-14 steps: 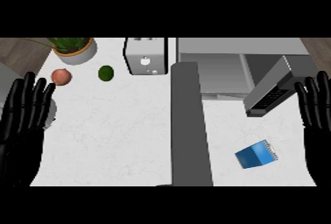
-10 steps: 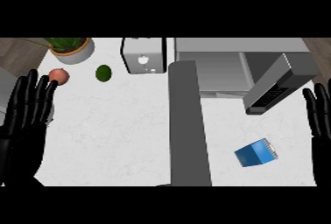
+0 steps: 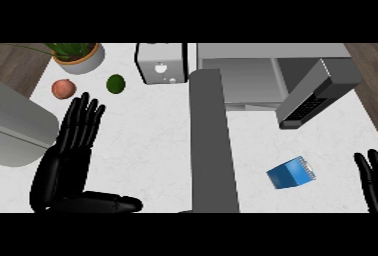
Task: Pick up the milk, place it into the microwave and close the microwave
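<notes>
**A:** How much room is there around the milk [image 3: 291,172]?

**B:** Quite a bit. The blue carton is seen lying on the white surface [image 3: 155,145], on the right side of the grey vertical panel [image 3: 214,145] that splits the view. Bare surface is left all round it: a strip towards the panel on one side, more towards the right edge on the other, and open space up to the microwave [image 3: 273,75]. Nothing is touching it.

**A:** And the microwave itself?

**B:** It's found at the top right, with its door [image 3: 317,92], the grey vertical panel, swung open out over the surface. The grey cavity is exposed to the right of the door. The keypad panel's lower end sits above the carton, well apart from it.

**A:** Which way is the carton pointing?

**B:** It's tilted. The long axis runs diagonally, lower left to upper right, with the white end at the upper right, away from the door.

**A:** Hands?

**B:** The left hand [image 3: 70,150] is shown released, fingers straight and pointing up, over the left half of the surface, holding nothing. Only fingertips of the right hand [image 3: 367,182] are caught at the right edge, straight and unclenched, to the right of the carton and apart from it.

**A:** Anything crowding the left side?

**B:** A peach [image 3: 64,88], an avocado [image 3: 116,83], a potted plant [image 3: 77,55] and a toaster [image 3: 161,62] are lined up along the top, far from the carton.
</notes>
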Robot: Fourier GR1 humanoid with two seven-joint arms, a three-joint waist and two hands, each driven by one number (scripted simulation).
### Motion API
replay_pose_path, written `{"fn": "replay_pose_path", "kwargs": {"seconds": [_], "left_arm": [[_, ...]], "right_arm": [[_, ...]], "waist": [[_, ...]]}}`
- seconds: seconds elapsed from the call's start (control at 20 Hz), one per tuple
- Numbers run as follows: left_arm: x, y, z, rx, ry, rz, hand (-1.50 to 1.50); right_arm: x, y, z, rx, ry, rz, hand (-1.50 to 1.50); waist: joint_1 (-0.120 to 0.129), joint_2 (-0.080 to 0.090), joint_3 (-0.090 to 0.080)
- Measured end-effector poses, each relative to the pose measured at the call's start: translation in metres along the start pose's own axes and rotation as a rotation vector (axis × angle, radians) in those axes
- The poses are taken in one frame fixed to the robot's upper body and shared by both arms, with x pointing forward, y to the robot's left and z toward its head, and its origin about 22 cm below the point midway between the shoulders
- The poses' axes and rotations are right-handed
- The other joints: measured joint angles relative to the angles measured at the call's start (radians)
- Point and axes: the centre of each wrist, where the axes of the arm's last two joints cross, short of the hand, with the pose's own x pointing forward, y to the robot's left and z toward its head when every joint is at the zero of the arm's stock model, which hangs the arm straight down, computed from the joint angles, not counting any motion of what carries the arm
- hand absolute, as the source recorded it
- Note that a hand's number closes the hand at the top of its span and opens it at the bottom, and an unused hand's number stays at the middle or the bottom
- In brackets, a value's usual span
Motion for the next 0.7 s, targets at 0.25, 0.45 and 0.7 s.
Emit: {"fn": "replay_pose_path", "kwargs": {"seconds": [0.25,0.45,0.7], "left_arm": [[-0.015,-0.019,0.013,-0.002,0.018,0.025,-1.5],[-0.022,-0.036,0.027,0.002,0.018,0.036,-1.5],[-0.024,-0.052,0.042,0.006,0.015,0.038,-1.5]], "right_arm": [[-0.009,-0.006,0.036,-0.008,0.038,0.007,-1.5],[-0.019,-0.014,0.057,-0.017,0.07,0.031,-1.5],[-0.046,-0.017,0.078,-0.032,0.09,0.039,-1.5]], "waist": [[0.0,0.0,0.0],[0.002,0.0,0.0],[0.006,0.0,0.0]]}}
